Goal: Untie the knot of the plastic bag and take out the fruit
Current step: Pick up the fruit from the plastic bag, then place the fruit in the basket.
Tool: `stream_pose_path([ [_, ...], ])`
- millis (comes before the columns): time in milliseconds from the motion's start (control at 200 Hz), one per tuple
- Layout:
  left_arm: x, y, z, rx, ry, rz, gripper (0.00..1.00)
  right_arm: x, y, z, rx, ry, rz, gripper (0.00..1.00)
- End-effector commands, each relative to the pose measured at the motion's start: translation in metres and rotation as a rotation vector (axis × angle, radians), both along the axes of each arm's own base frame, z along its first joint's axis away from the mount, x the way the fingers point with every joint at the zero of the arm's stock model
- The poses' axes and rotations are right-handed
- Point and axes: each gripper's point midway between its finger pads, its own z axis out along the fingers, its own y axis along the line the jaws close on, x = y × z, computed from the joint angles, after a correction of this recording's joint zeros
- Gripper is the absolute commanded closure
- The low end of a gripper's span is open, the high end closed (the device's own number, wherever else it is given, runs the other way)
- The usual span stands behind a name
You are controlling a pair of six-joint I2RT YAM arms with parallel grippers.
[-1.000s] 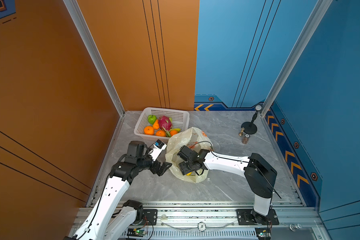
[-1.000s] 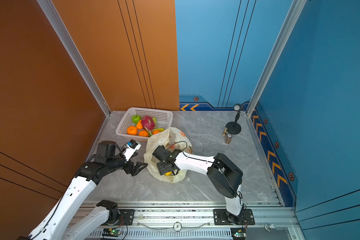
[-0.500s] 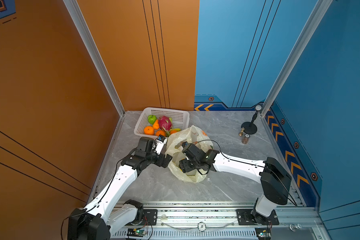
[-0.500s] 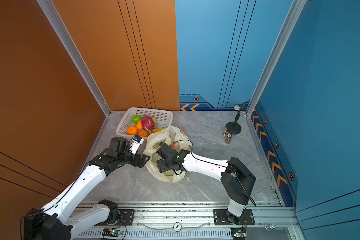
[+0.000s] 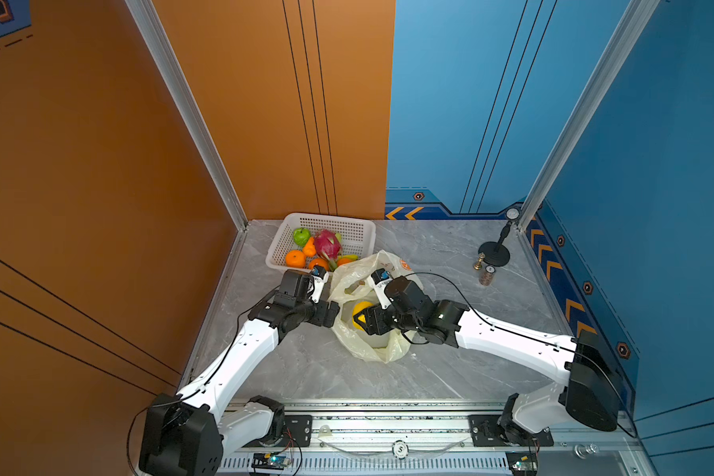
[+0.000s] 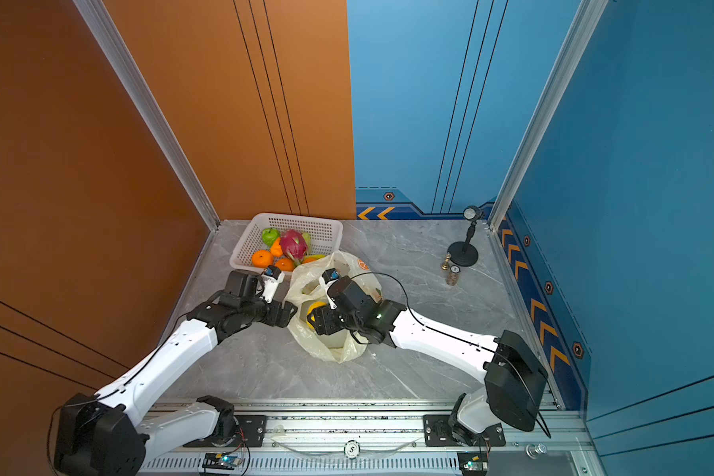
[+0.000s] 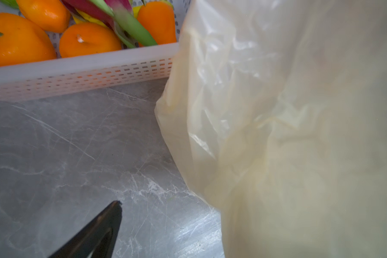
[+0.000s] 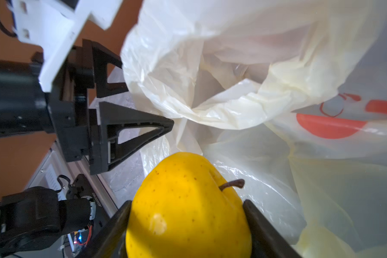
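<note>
Right gripper is clamped partway shut on a stemmed yellow fruit, and the plastic bag gapes open right past its tips. Left gripper is spread wide, holding nothing, tips against the bag's edge.

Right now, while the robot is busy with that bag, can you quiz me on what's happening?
1. True or false: the right gripper is shut on a yellow fruit.
2. Fill in: the left gripper, beside the plastic bag, stands ____ (open or shut).
3. Where does the pink dragon fruit lie? A: in the white basket. B: in the right gripper. C: in the left gripper.
Key: 1 true; 2 open; 3 A.
</note>
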Motion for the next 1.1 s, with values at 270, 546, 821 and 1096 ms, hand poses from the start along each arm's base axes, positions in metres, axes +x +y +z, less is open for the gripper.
stream_pose_path([
  [270, -0.026, -0.045, 0.104, -0.087, -0.46, -0.387, 0.02, 0.024, -0.02, 0.092, 0.307, -0.046, -0.077, 0.44],
  [546, -0.029, -0.094, 0.15, 0.038, -0.819, -0.645, 0.03, 0.037, -0.023, 0.131, 0.465, 0.0, -0.058, 0.44],
  [821, 0.003, -0.128, 0.174, 0.098, -0.917, -0.643, 0.03, 0.03, -0.014, 0.132, 0.488, 0.049, -0.016, 0.43],
  [1096, 0.01, -0.144, 0.188, 0.062, -0.98, -0.63, 0.05, 0.029, -0.013, 0.124, 0.475, 0.077, -0.022, 0.43],
])
